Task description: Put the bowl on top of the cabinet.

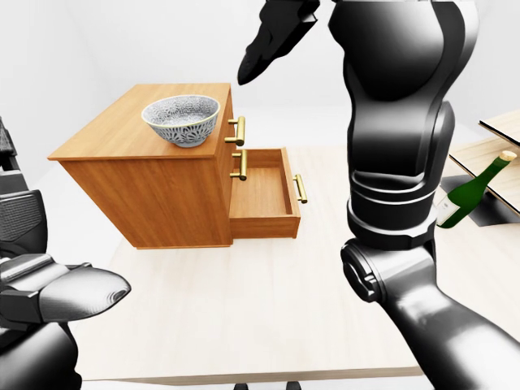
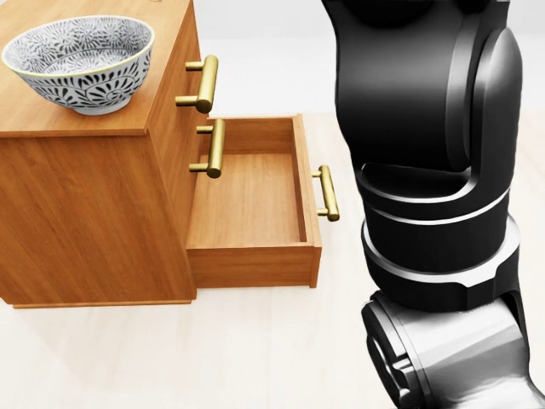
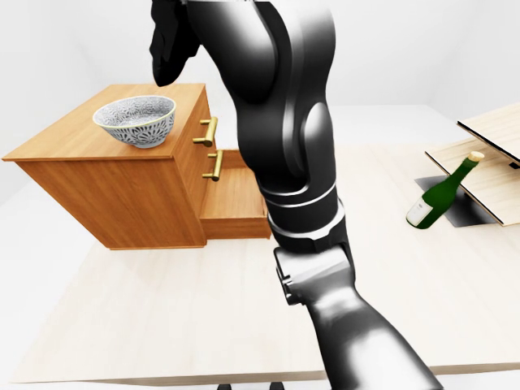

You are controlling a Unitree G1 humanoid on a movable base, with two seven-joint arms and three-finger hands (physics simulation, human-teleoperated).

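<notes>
bowl (image 2: 78, 61) upright on cabinet (image 2: 85, 204) top, looks placed | right hand (image 1: 275, 34) clear above, fingers spread, empty | left hand (image 1: 61, 296) grip unclear

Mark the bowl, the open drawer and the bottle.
bowl (image 2: 81, 87), head view, patterned outer wall.
drawer (image 2: 247, 196), head view, bare inside floor.
bottle (image 3: 432, 201), right-eye view, green body.

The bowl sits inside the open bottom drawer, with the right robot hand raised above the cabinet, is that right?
Not quite: the head view shows the bowl on top of the cabinet, not in the open drawer; the right robot hand is indeed raised above it.
</notes>
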